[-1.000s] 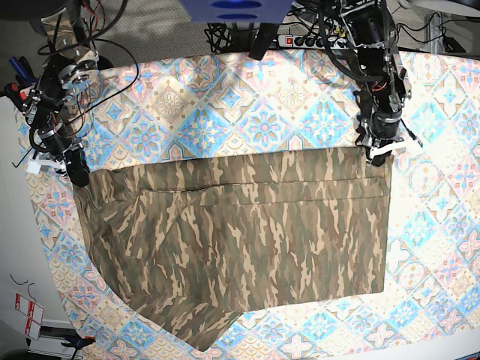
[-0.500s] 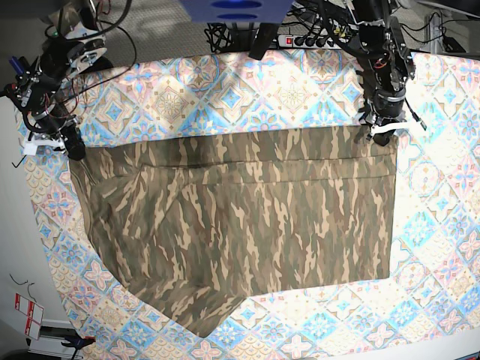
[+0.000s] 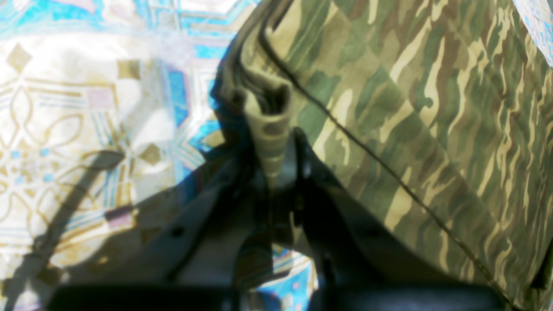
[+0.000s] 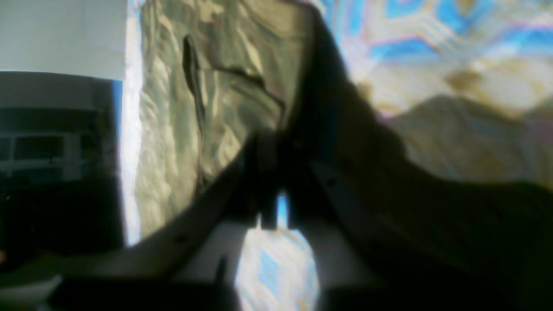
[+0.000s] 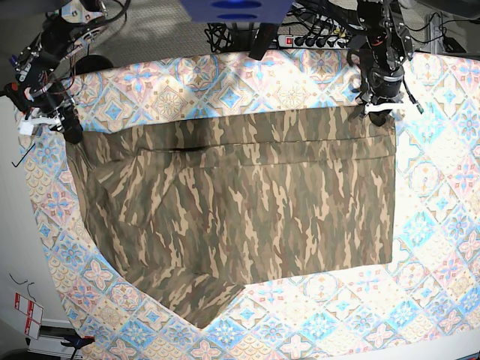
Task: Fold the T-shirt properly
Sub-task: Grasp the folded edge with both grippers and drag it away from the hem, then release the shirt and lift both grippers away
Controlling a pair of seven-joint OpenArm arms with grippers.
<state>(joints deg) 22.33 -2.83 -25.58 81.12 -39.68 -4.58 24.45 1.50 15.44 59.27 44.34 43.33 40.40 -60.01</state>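
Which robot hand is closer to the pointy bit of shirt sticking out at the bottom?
Right. The right gripper pinches the T-shirt corner on the side where the sleeve pokes out. The left gripper grips the opposite top corner, farther away.

1. Base view looks steeply down from above the far edge, taking in the whole tablecloth (image 5: pixel 247 82).
2. Both wrist views sit close, each sharing one far T-shirt (image 5: pixel 247 210) corner with it.
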